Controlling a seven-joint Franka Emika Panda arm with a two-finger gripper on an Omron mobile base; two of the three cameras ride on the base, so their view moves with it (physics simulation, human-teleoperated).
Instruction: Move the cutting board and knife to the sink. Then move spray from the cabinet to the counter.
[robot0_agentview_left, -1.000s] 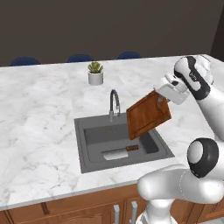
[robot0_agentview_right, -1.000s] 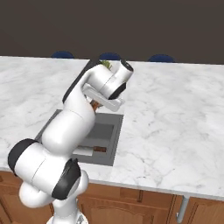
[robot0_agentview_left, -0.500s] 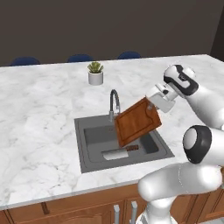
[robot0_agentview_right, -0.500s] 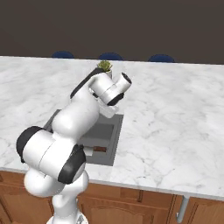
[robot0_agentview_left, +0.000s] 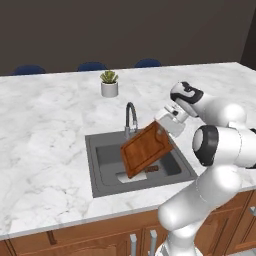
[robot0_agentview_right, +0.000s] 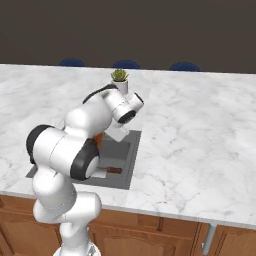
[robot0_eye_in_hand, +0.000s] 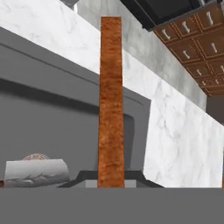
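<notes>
The reddish-brown cutting board (robot0_agentview_left: 146, 148) hangs tilted over the grey sink (robot0_agentview_left: 91, 161), its lower corner down in the basin. My gripper (robot0_agentview_left: 163, 131) is shut on the board's upper right edge. In the hand view the cutting board (robot0_eye_in_hand: 110, 100) runs edge-on straight up from my gripper (robot0_eye_in_hand: 110, 181). The knife (robot0_agentview_left: 131, 175) lies flat on the sink floor under the board, grey blade (robot0_eye_in_hand: 37, 170) to the left and wooden handle (robot0_agentview_left: 151, 169) to the right. The white marble counter (robot0_agentview_left: 50, 130) surrounds the sink. The spray is out of view.
A curved grey faucet (robot0_agentview_left: 131, 117) stands at the sink's far rim, close behind the board. A small potted plant (robot0_agentview_left: 109, 83) sits on the counter beyond it. Brown drawer fronts (robot0_eye_in_hand: 197, 43) lie in the hand view's upper right.
My arm has carried the cutting board leftward and down, from above the sink's right rim to over the basin. The knife has stayed put.
</notes>
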